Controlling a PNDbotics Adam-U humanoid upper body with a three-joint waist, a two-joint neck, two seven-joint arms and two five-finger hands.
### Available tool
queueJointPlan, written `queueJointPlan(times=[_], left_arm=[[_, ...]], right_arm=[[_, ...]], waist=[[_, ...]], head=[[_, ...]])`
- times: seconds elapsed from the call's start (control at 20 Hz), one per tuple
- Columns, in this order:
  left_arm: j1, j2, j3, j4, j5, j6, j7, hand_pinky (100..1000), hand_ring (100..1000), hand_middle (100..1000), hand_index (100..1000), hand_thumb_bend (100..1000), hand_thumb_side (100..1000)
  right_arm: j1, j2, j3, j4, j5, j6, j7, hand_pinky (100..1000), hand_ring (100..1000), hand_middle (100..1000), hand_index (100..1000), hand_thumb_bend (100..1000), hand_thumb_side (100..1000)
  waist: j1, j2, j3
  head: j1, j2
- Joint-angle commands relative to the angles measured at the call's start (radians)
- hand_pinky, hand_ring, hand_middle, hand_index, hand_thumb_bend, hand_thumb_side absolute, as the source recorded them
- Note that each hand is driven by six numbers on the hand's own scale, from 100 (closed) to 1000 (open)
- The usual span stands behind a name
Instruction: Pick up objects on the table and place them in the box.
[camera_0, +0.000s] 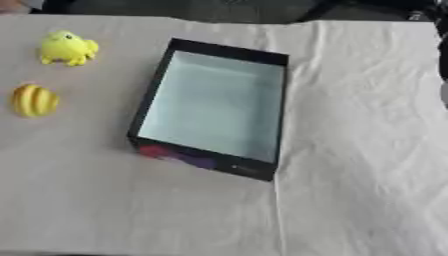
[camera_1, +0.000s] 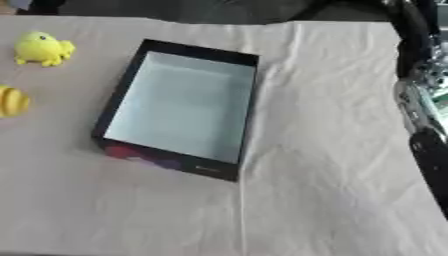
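Start of the job as I read it — box (camera_0: 215, 105) sits open and empty at frame centre, pale inside, dark walls, skewed a bit on the cloth-covered worktop (camera_0: 350, 190). Nothing in it yet.

Two things left to pick, both far left of the frame, well apart from the box: yellow toy (camera_0: 67, 48) upper left, yellow striped object (camera_0: 34, 100) just below it. Can't say what either is beyond colour and rough shape.

Neither hand shows, so I can't tell whether the fingers are apart or together. Only the right arm (camera_1: 420, 100) is visible — black and silver, down the right edge of the right eye view, cut off by the frame.

Next move, my call: left arm in from the left, fingers spread over the striped one, closest to the near edge.
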Motion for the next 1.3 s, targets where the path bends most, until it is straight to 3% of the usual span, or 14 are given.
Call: queueJointPlan(times=[0.05, 0.25, 0.4, 0.6, 0.75, 1.2, 1.3], left_arm=[[0.004, 0.109, 0.022, -0.013, -0.115, -0.014, -0.123, 786, 802, 822, 907, 830, 503], [0.026, 0.13, 0.019, 0.017, -0.12, -0.046, -0.24, 782, 783, 796, 871, 833, 390], [0.03, 0.128, 0.016, 0.047, -0.126, -0.043, -0.32, 797, 798, 806, 876, 780, 302], [0.046, 0.129, 0.002, 0.063, -0.14, -0.028, -0.442, 799, 803, 817, 883, 763, 263], [0.048, 0.121, -0.006, 0.067, -0.15, -0.019, -0.47, 800, 805, 820, 887, 717, 306], [0.035, 0.111, -0.052, 0.075, -0.12, -0.025, -0.521, 798, 809, 826, 894, 717, 318], [0.028, 0.104, -0.062, 0.069, -0.116, -0.028, -0.53, 798, 811, 828, 897, 720, 319]], right_arm=[[-0.006, -0.038, -0.007, -0.02, 0.012, 0.006, 0.001, 926, 858, 875, 881, 571, 487], [-0.004, -0.038, -0.004, -0.019, 0.013, 0.009, 0.004, 926, 857, 871, 880, 570, 487], [-0.007, -0.037, -0.002, -0.019, 0.013, 0.011, 0.006, 925, 856, 871, 880, 570, 488], [-0.008, -0.035, -0.001, -0.019, 0.013, 0.012, 0.007, 925, 855, 869, 880, 567, 489], [-0.009, -0.031, 0.001, -0.017, 0.013, 0.014, 0.007, 925, 855, 868, 879, 566, 491], [-0.012, -0.026, 0.009, -0.015, 0.013, 0.018, 0.015, 925, 854, 867, 879, 565, 492], [-0.014, -0.023, 0.011, -0.014, 0.012, 0.019, 0.015, 925, 854, 866, 879, 562, 493]], waist=[[0.006, -0.023, 0.004], [0.007, -0.023, 0.007], [0.005, -0.024, 0.003], [0.003, -0.024, -0.002], [0.001, -0.022, -0.003], [-0.001, -0.024, -0.008], [-0.001, -0.024, -0.007]], head=[[-0.002, 0.007], [-0.002, 0.007], [-0.001, 0.007], [0.003, 0.007], [0.006, 0.007], [0.037, 0.007], [0.06, 0.007]])
